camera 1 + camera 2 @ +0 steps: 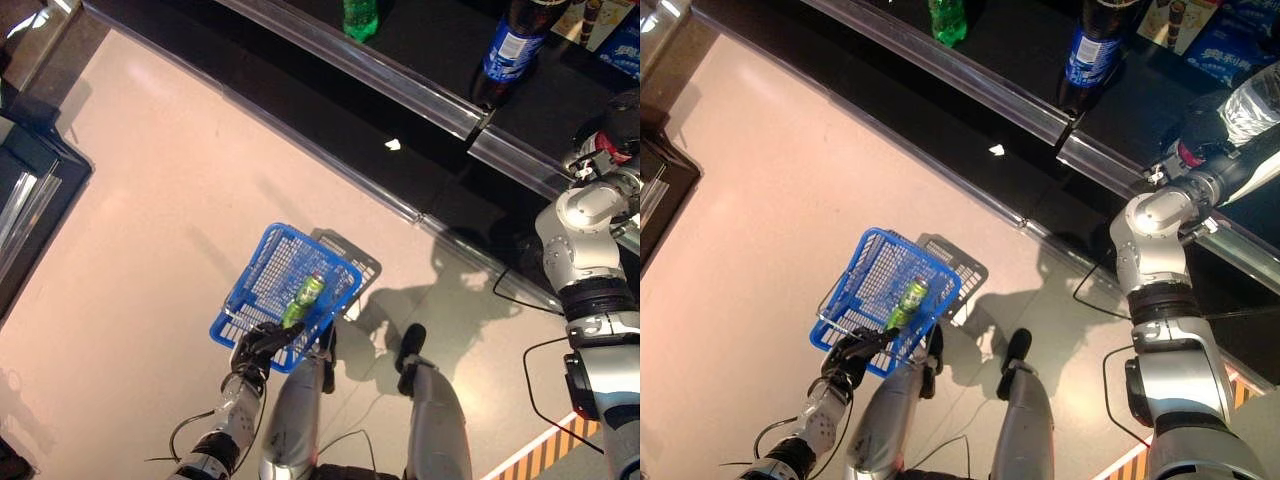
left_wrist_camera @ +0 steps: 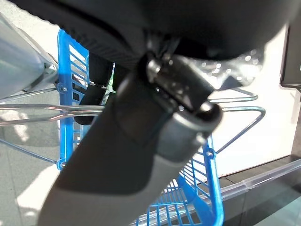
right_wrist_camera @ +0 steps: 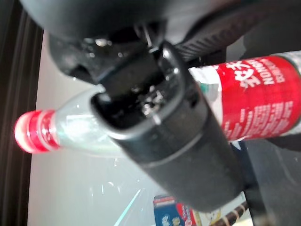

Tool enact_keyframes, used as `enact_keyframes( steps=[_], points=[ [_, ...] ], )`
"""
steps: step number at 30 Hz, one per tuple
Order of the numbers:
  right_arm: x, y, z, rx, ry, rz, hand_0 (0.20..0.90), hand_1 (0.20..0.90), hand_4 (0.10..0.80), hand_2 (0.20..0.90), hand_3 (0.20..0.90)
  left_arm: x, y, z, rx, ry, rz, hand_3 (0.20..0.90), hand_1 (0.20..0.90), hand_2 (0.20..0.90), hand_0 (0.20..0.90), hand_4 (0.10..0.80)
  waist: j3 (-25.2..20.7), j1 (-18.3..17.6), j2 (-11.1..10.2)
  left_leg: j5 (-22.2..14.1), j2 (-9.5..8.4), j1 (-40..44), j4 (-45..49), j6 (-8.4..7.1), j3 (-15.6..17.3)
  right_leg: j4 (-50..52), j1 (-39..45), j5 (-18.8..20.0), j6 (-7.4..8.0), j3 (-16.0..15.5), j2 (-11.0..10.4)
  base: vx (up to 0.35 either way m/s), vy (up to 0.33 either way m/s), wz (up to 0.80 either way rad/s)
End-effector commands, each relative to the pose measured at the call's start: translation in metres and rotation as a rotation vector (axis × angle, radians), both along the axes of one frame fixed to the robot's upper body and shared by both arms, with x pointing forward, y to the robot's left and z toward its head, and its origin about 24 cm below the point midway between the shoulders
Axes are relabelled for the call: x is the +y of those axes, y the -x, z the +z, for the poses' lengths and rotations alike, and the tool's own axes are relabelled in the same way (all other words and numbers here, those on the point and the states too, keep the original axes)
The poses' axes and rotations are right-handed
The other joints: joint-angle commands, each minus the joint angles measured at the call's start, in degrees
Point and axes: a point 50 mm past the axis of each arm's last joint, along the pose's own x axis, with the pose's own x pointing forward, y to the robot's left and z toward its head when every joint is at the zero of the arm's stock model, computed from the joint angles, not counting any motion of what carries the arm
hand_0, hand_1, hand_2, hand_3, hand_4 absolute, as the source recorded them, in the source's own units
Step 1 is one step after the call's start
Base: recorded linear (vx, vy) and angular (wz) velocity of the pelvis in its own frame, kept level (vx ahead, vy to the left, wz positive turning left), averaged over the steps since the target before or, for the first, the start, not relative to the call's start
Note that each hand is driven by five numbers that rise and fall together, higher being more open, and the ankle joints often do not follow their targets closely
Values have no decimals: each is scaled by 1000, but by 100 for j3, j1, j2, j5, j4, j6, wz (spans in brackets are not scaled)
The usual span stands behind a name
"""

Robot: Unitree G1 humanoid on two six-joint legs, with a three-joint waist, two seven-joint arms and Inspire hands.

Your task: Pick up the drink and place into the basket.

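Note:
A blue wire basket hangs low over the floor, and a green drink can lies inside it. My left hand is shut on the basket's metal handle; its fingers curl round the wire. Up at the dark shelf, my right hand is closing on a clear bottle with a red label and a red cap. My thumb lies across the bottle's body. The same bottle shows at the right edge of the right eye view.
The dark shelf with a shiny front rail runs across the top. On it stand a green bottle, a dark cola bottle and snack boxes. A dark cabinet stands at the left.

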Motion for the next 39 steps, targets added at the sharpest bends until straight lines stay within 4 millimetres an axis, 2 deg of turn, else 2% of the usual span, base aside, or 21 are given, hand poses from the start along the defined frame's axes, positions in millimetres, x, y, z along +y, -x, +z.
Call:
enact_keyframes(
  steps=[1, 9, 15, 23, 27, 33, 36, 39],
  points=[
    [-16, 22, 70, -206, 140, -50, 300, 300, 100, 300, 200, 42, 58, -26, 142, -115, 7, 200, 300, 300, 300, 100, -86, 80, -59, 87, -46, -371, 357, -139, -360, 350, 2, -112, 290, -211, -259, 0, 0, 0],
    [-19, 26, 67, -207, 176, -8, 300, 300, 100, 300, 200, 48, 57, -21, 91, -92, 68, 200, 300, 300, 300, 100, -160, 63, -94, 41, -26, -227, 418, -170, -345, 426, 172, -228, 220, -268, -235, -9, 1, 0],
    [-6, 33, 64, -220, 273, 73, 300, 300, 100, 300, 200, 56, 52, -10, -4, -65, 149, 200, 300, 300, 300, 100, -300, 12, -153, 9, 33, -71, 456, -216, -314, 479, 344, -345, 160, -311, -196, -17, 4, 0],
    [35, 56, 32, -248, 401, 309, 300, 300, 100, 300, 200, 70, 57, 1, -104, -44, 267, 200, 300, 300, 300, 100, -611, -148, -304, 266, 232, 416, 319, -373, -192, 271, 926, -461, 89, -348, -34, 0, 0, 0],
    [63, 66, 15, -256, 448, 505, 300, 300, 100, 300, 200, 74, 61, 5, -148, -27, 298, 200, 300, 300, 300, 100, -814, -211, -393, 378, 330, 686, 195, -432, -137, 99, 1260, -487, 61, -350, 59, 33, -28, 1],
    [107, 76, 6, -271, 496, 821, 300, 300, 100, 300, 200, 66, 59, 16, -254, 62, 298, 200, 300, 300, 300, 100, -1150, -181, -460, 518, 352, 1077, -125, -479, -123, -302, 1766, -461, 58, -321, 176, 22, -2, -1],
    [134, 80, 0, -265, 482, 1030, 300, 300, 100, 300, 200, 58, 51, 27, -322, 164, 274, 200, 300, 300, 300, 100, -1361, -64, -487, 514, 319, 1338, -303, -505, -163, -533, 2135, -475, 83, -371, 206, 73, 3, 0],
    [154, 83, -10, -244, 458, 1182, 300, 300, 100, 300, 200, 49, 45, 40, -383, 193, 214, 200, 300, 300, 300, 100, -1521, 44, -478, 566, 280, 1460, -470, -501, -237, -721, 2347, -429, 92, -418, 233, 76, 35, 7]
  ],
)
